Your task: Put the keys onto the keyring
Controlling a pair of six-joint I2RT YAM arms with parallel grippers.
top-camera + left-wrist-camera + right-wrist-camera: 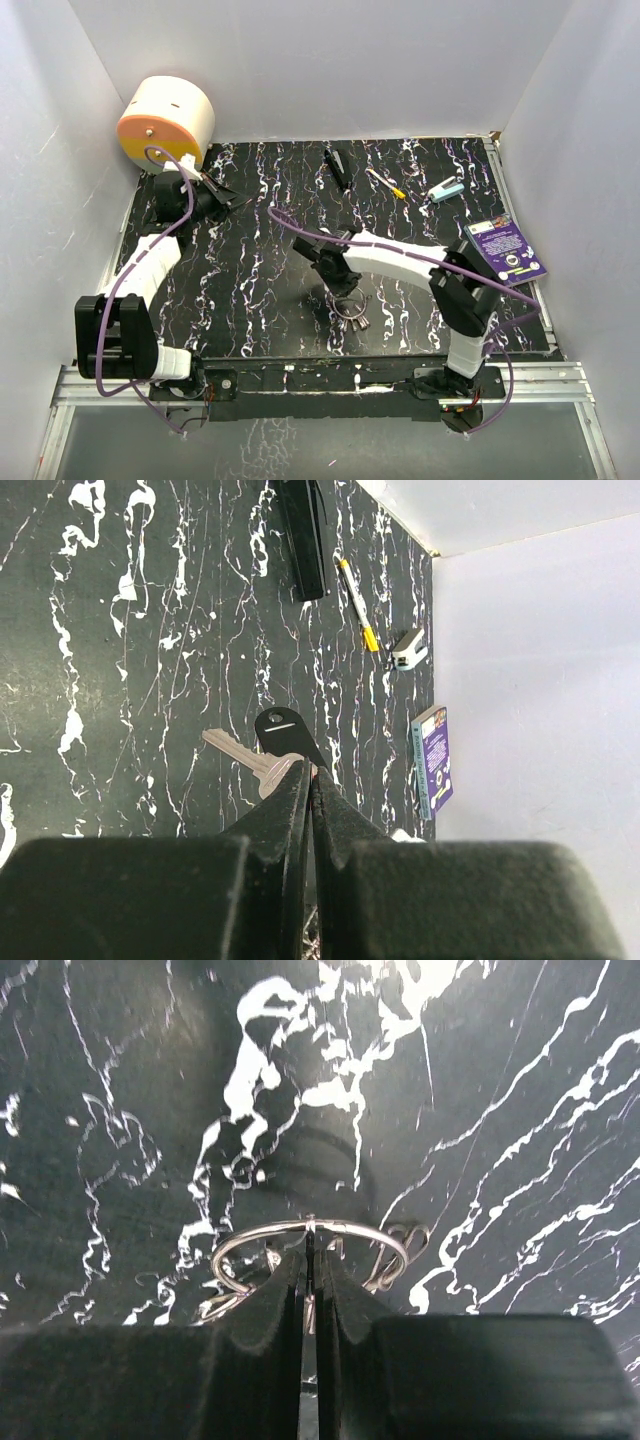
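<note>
The right claw (310, 1252) is clamped together on the thin round silvery wire keyring (270, 1228), which stands just beyond its tips. The left claw (311, 772) is pinched together, seemingly gripping the flat silvery metal keys (245, 755) at its tips. For this step, steady the ring and slide a key's hole onto its split end.

3 cams. Top one sits high behind the arms (400, 262), looking down on the whole table (250, 270). Left wrist cam looks past its fingers (282, 830) and keys (278, 730) across to the right wall (540, 680); the purple booklet (432, 760) shows in both. Right wrist cam's way closer, staring down at the keyring (345, 1226).
</note>
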